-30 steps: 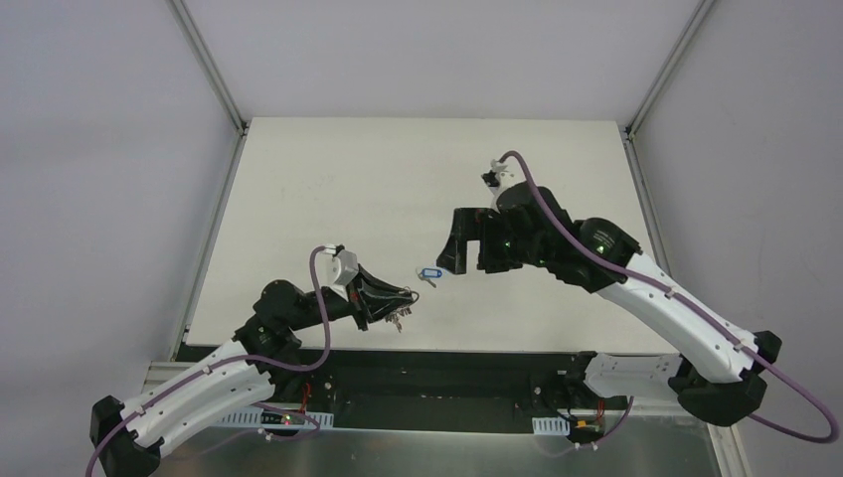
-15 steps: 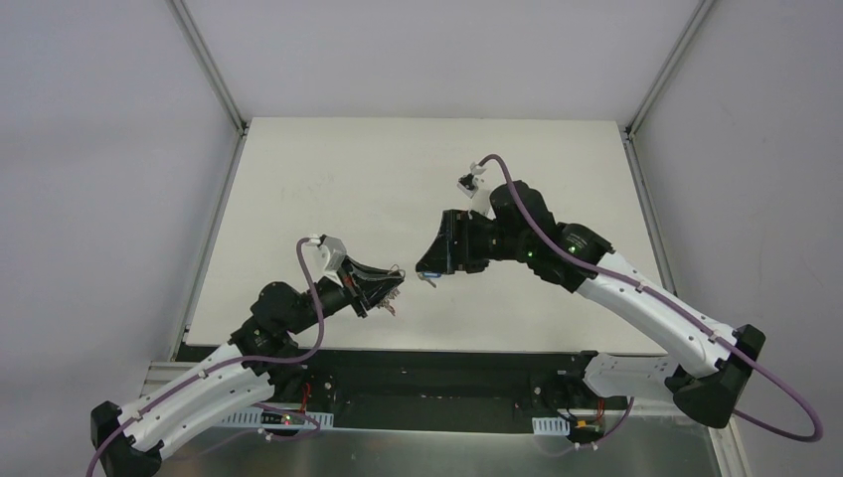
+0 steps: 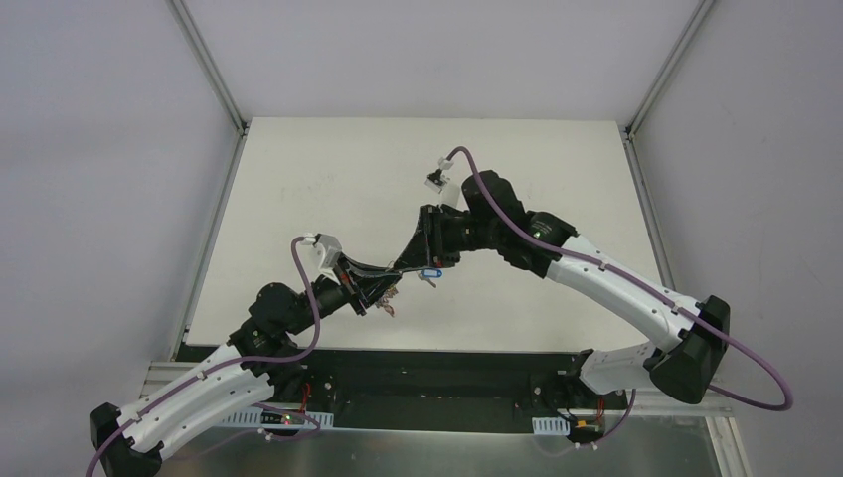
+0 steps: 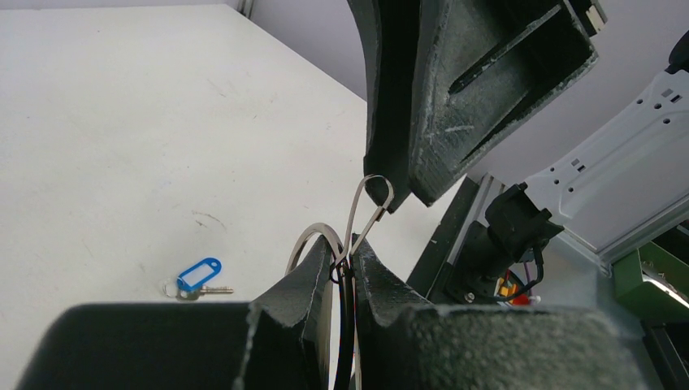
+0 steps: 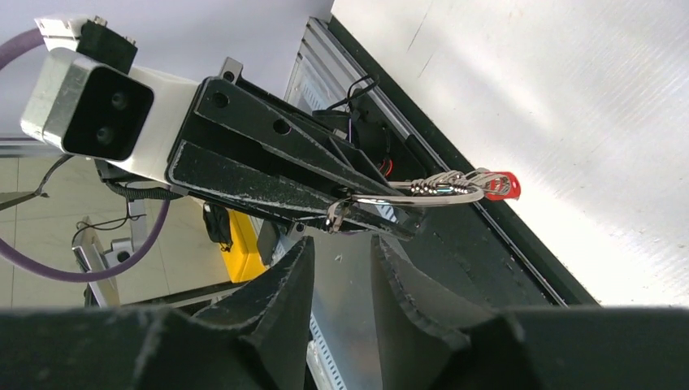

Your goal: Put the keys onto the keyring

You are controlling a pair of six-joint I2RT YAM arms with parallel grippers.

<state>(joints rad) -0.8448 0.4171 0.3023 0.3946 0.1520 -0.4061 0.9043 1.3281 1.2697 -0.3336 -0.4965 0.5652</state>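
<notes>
My left gripper (image 4: 345,244) is shut on the keyring (image 4: 367,203), whose thin silver wire loop sticks up past the fingertips. In the right wrist view the keyring (image 5: 422,199) carries a fan of small silver keys (image 5: 439,185) and the red-headed key (image 5: 504,186), hanging over the table's near edge. My right gripper (image 5: 342,240) stands just short of the ring's clasp end, jaws narrowly apart with nothing between them. One of its fingers (image 4: 422,97) looms over the loop. The blue-headed key (image 4: 197,276) lies flat on the table (image 3: 318,189), close beside both grippers (image 3: 430,273).
The black front rail (image 3: 447,363) runs along the table's near edge below the grippers. Grey walls and metal frame posts (image 3: 204,65) bound the table on the left, right and back.
My right arm has swung left to meet the left gripper, and its jaws have narrowed. The left gripper has shifted slightly toward the back of the table with the keyring. The blue-headed key has not moved.
</notes>
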